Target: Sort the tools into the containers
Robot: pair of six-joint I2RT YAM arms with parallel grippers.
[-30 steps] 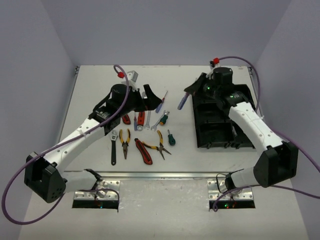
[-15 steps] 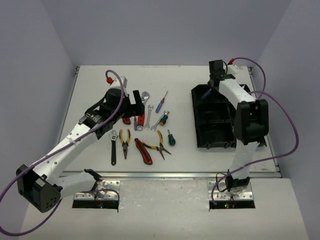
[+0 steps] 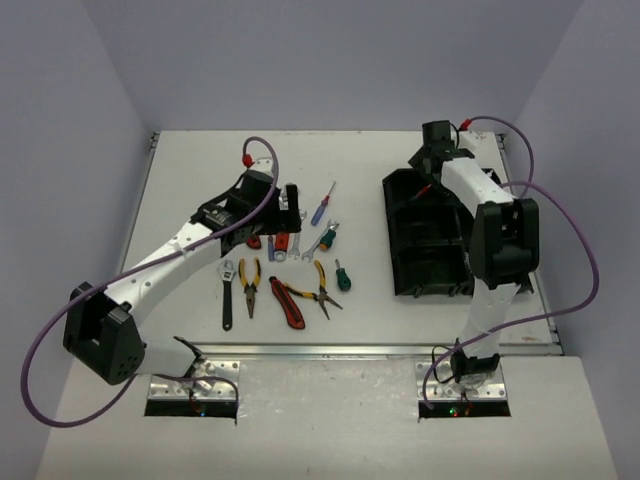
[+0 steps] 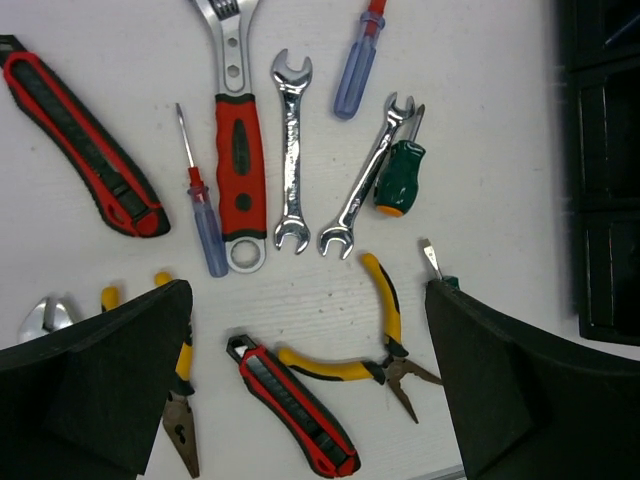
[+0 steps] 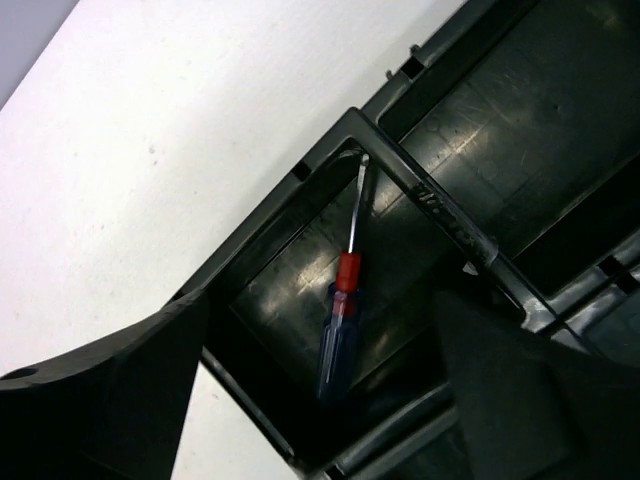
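nearest the arm bases, yellow pliers (image 3: pixel 320 290), a red knife (image 3: pixel 286 303) and a black-handled wrench (image 3: pixel 227 296) are laid on the bench (image 3: pixel 200 150), none yet sorted. just beyond them the left tool (image 4: pixel 308 290) is held above the cluster, its fingers spread wide with nothing between them. the next pick is best made where there is room. the red-handled wrench (image 4: pixel 240 165) is closely flanked by a small blue screwdriver (image 4: pixel 207 240) and a silver wrench (image 4: pixel 290 150), so the yellow pliers, lying more apart, are judged the easier catch, taken across both handles. farthest off, the right tool (image 5: pixel 322 300) is spread open over the far corner section of the black tray (image 3: pixel 390 235). a blue-handled screwdriver (image 5: pixel 335 345) is seen lying there, free of both fingers, its tip at the corner wall. a straight lift is advised, so the shaft is not knocked.
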